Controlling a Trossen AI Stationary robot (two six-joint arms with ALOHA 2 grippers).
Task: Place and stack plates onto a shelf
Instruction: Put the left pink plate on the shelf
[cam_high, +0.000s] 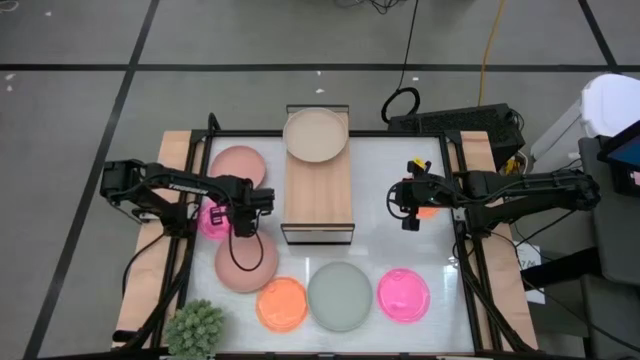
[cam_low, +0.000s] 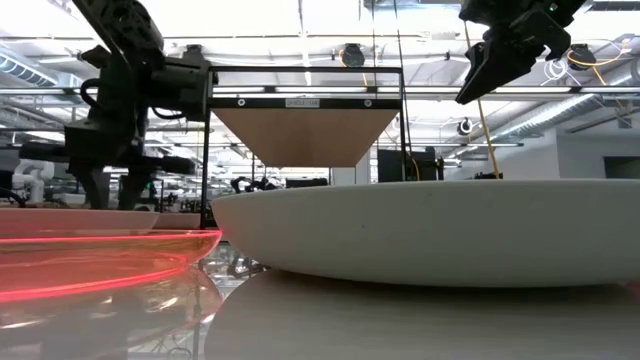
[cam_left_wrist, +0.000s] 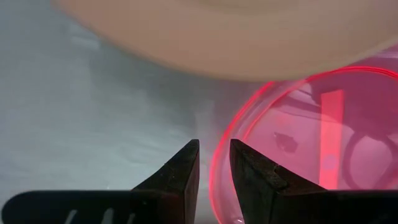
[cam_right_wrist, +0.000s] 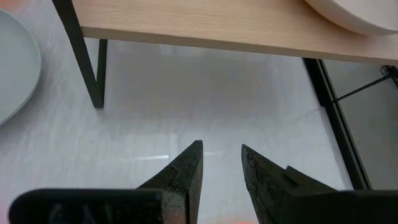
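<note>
- My left gripper (cam_left_wrist: 213, 163) hangs low at nine o'clock of the narrow light-wood shelf on its black frame (cam_high: 319, 190), fingers narrowly parted and gripping nothing, their tips at the rim of a small hot-pink round plate (cam_high: 212, 220).
- My right gripper (cam_right_wrist: 221, 165) sits at three o'clock of the shelf, raised, fingers slightly apart, empty.
- One beige round plate (cam_high: 316, 134) rests on the shelf's twelve-o'clock end.
- A large dusty-pink plate (cam_high: 246, 263) lies at seven o'clock, seemingly just beside the left gripper.

shelf (cam_high: 319, 195): beige plate (cam_high: 316, 134) on far end | seven plates (cam_high: 340, 295) on table
</note>
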